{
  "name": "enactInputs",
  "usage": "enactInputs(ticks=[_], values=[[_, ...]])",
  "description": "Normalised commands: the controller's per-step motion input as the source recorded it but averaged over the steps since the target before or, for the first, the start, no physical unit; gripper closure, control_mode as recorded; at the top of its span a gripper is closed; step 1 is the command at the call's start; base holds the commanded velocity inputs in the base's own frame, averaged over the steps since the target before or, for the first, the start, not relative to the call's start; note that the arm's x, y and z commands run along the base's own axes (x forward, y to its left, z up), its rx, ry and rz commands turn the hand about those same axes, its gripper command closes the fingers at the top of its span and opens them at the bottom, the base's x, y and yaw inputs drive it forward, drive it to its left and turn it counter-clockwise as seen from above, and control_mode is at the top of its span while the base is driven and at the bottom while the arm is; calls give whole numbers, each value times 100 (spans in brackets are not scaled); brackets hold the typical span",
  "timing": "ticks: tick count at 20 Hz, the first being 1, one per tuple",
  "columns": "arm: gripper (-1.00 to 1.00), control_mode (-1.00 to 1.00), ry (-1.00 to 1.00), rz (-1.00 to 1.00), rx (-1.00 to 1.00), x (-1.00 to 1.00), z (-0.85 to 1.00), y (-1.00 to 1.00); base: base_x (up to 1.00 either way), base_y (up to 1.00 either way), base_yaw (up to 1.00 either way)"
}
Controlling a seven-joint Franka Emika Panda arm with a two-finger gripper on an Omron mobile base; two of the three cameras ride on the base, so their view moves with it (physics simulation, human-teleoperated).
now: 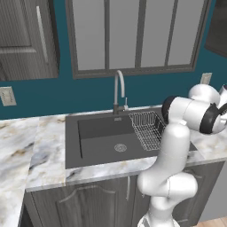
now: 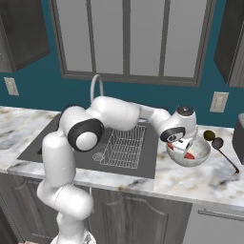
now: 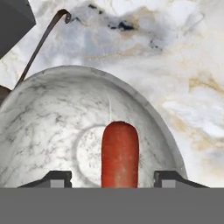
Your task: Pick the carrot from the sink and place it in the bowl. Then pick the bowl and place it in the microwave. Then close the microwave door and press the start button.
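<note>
The marbled white-grey bowl (image 2: 199,151) stands on the counter to the right of the sink (image 1: 106,137). My gripper (image 2: 183,145) hangs over the bowl, pointing down into it. In the hand view the orange-red carrot (image 3: 120,148) lies lengthwise over the bowl's (image 3: 48,118) pale bottom. It sits between my two fingertips (image 3: 57,177), with a clear gap on each side. The gripper (image 3: 113,177) is open and touches nothing. A red patch of the carrot (image 2: 189,156) shows inside the bowl. The microwave and its door are out of view.
A wire rack (image 2: 125,147) fills the right part of the sink, with the curved faucet (image 1: 119,88) behind the basin. A dark long-handled ladle (image 2: 220,147) lies just right of the bowl. A dark box (image 2: 238,136) stands at the counter's far right.
</note>
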Motion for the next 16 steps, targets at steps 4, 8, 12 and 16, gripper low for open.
enactInputs(ticks=[4, 8, 12, 16], values=[[-100, -100, 0, 0, 0, 10, 1, 0, 0, 0, 0], [-100, -100, 0, 1, 0, 0, 20, 2, 0, 0, 0], [-100, -100, 0, 1, 0, -38, 51, 40, 0, 0, 0], [-100, -100, 0, 7, 2, -59, 24, 22, 0, 0, 0]])
